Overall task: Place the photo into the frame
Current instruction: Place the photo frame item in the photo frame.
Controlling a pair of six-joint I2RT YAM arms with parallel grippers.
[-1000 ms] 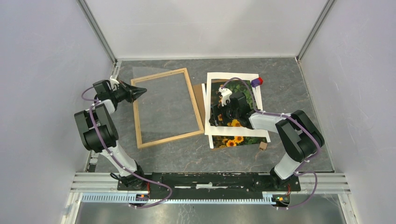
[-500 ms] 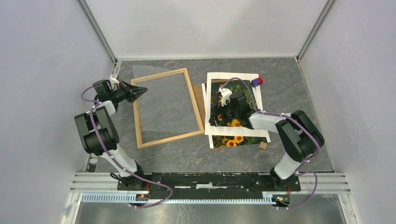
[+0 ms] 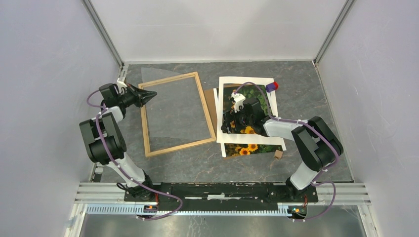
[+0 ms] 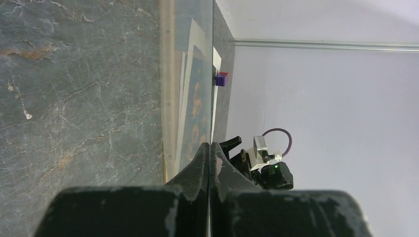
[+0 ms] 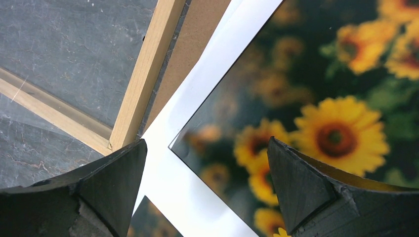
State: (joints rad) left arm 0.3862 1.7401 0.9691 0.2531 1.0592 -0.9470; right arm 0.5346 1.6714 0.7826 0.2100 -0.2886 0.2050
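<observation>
The light wooden frame (image 3: 146,129) lies flat left of centre, also in the right wrist view (image 5: 148,64). My left gripper (image 3: 152,94) is shut on the edge of a clear pane (image 3: 173,106) at the frame's far left corner, and the pane is tilted up over the frame (image 4: 167,74). The sunflower photo (image 3: 247,148) lies right of the frame under a white mat (image 3: 247,81); it shows through the mat's window and sticks out at the near edge. My right gripper (image 3: 226,122) hovers open over the near left corner of the mat's window, its fingers (image 5: 123,177) straddling mat (image 5: 197,98) and photo (image 5: 321,113).
A brown backing board (image 3: 212,106) lies partly under the mat, between it and the frame. A small red and blue block (image 3: 272,87) sits at the mat's far right corner. A small brown cube (image 3: 278,154) lies near the photo's near right corner. Walls enclose the table.
</observation>
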